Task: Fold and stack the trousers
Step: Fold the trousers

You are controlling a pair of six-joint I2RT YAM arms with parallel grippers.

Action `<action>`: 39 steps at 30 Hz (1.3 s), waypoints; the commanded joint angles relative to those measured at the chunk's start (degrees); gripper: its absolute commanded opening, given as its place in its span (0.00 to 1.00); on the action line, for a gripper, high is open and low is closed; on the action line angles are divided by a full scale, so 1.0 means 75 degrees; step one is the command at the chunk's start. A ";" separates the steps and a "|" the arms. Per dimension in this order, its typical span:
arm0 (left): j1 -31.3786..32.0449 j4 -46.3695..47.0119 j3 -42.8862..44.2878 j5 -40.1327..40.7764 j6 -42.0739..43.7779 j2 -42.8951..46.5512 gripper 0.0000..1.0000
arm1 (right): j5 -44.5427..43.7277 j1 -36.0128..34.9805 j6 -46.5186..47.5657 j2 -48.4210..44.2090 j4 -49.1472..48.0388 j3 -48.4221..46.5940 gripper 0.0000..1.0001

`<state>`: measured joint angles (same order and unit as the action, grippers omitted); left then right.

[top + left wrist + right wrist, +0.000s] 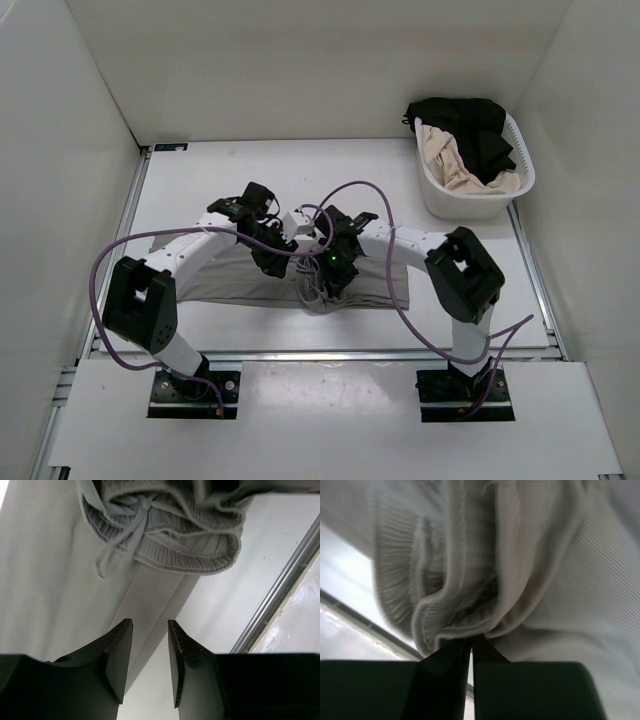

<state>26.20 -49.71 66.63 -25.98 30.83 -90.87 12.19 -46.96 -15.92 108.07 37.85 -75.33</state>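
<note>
The grey trousers [225,282] lie lengthwise across the table under both arms, with the waistband bunched into a small heap [320,298]. In the left wrist view the ribbed waistband and drawstring [165,555] are lifted, and a flat leg [50,580] runs below. My right gripper [332,278] is shut on a fold of the waistband [450,605], its fingertips [471,641] pinched into the fabric. My left gripper [150,621] hovers over the leg's edge, open, with nothing between its fingers. It sits just left of the right one [272,260].
A white laundry basket [478,198] stands at the back right, holding a beige garment [450,162] and a black garment [475,125]. A metal rail [280,595] runs along the table edge near the waistband. White walls enclose the table.
</note>
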 commanded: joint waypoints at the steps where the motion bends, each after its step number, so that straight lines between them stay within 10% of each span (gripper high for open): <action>1: -0.0024 0.0054 0.0350 -0.0122 0.0038 0.0022 0.46 | 0.0192 -0.0137 0.0260 0.0226 0.0192 -0.0688 0.12; 12: -0.0024 -0.0250 0.1662 -0.0133 0.0108 -0.0364 0.46 | -0.0510 -0.0137 -0.0279 -0.2195 0.0367 0.0374 0.79; 19: 0.0538 -0.0450 0.2237 -0.0485 0.0038 -0.0972 0.50 | -0.1074 0.1020 -0.0817 -0.4013 0.0346 0.2014 0.83; 26: 0.1756 -0.0450 0.3279 -0.0686 -0.0138 -0.2085 0.51 | -0.0805 0.4241 -0.1508 -0.4695 -0.1036 0.3574 0.83; 39: 0.2262 0.0827 0.1629 0.2607 -0.0454 -0.2733 0.46 | -0.0547 0.4632 -0.1920 -0.3429 -0.2232 0.4313 0.83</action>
<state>44.36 -46.02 82.26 -14.76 28.05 -113.97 7.66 -12.67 -29.02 81.73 24.64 -44.29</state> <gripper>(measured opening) 0.462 0.841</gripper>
